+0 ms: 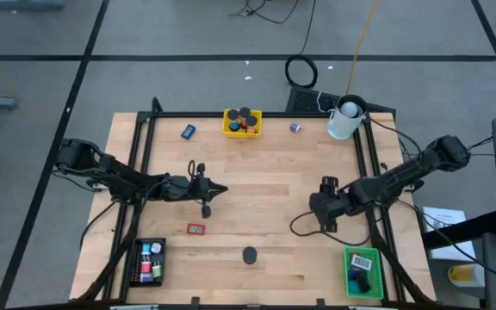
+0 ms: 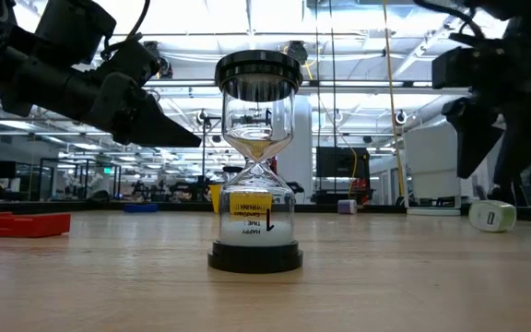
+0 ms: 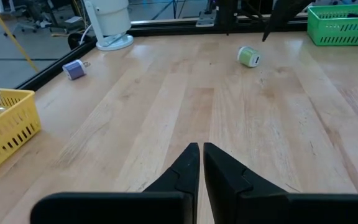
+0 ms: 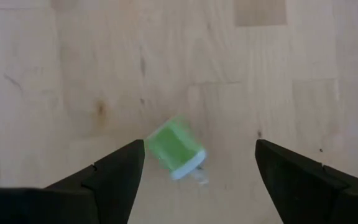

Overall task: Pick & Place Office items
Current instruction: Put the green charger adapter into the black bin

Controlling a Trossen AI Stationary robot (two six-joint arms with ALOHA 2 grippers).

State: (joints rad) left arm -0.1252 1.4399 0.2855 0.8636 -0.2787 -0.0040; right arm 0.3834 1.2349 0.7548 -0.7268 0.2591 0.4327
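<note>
Right hand (image 4: 194, 168), fingers spread wide, hangs over a small green-and-white roll (image 4: 176, 147) lying on the bare worktop (image 1: 265, 185) at right of centre in the high view. Step in hand looks like the approach; next move calls for descending to straddle the roll, then closing. Left hand (image 3: 201, 163), pinched narrow and empty, waits left of centre.

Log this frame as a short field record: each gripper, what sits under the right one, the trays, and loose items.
left gripper: shut, empty, above the table's left-centre
right gripper: open, pointing down over the green roll
green roll: lying on the table between the fingers, not gripped
trays: yellow tray at far edge, black tray near left, green tray near right
loose items: hourglass, red block, blue block, purple block
cup: far right
</note>
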